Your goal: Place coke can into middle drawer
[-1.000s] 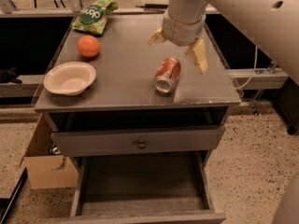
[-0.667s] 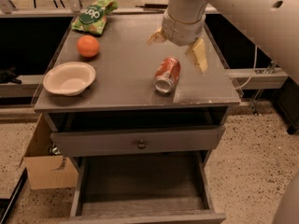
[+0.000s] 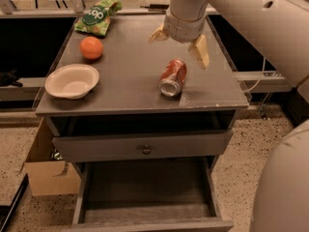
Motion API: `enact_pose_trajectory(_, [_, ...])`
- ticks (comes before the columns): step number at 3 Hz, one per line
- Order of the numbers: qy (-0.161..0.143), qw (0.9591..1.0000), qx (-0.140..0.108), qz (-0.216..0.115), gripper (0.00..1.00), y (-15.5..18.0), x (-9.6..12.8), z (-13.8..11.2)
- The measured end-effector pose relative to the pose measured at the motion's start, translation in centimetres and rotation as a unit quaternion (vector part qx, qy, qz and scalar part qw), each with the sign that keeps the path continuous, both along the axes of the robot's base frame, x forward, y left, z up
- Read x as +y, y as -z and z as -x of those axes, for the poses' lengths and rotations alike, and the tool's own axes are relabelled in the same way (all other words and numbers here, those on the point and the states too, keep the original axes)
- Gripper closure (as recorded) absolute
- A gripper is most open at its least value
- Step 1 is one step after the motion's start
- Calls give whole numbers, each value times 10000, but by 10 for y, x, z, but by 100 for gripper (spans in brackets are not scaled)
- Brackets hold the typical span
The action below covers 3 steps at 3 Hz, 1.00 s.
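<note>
Hovering claw (image 3: 179,43), spread wide, empty, above toppled coke can (image 3: 173,77)

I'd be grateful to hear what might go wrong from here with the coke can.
1. The coke can lies on its side under the open gripper. If one of the fingers touches first, it may roll away.
2. It rests near the front edge of the table, so a nudge could send it off.
3. The middle drawer stands open low beneath the table, so the can might clip that edge going down.
</note>
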State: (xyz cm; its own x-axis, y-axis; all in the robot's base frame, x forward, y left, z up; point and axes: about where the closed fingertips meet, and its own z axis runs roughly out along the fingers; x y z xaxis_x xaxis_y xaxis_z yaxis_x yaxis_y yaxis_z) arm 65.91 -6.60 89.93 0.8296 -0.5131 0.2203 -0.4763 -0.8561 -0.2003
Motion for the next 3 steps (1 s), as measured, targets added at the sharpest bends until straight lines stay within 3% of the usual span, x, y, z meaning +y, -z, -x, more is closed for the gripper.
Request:
enact_pose_trajectory(1, [0, 10000, -6, -6, 0, 0, 0, 0])
enact_pose_trajectory(3, [48, 9985, 547, 63, 0, 57, -5, 18])
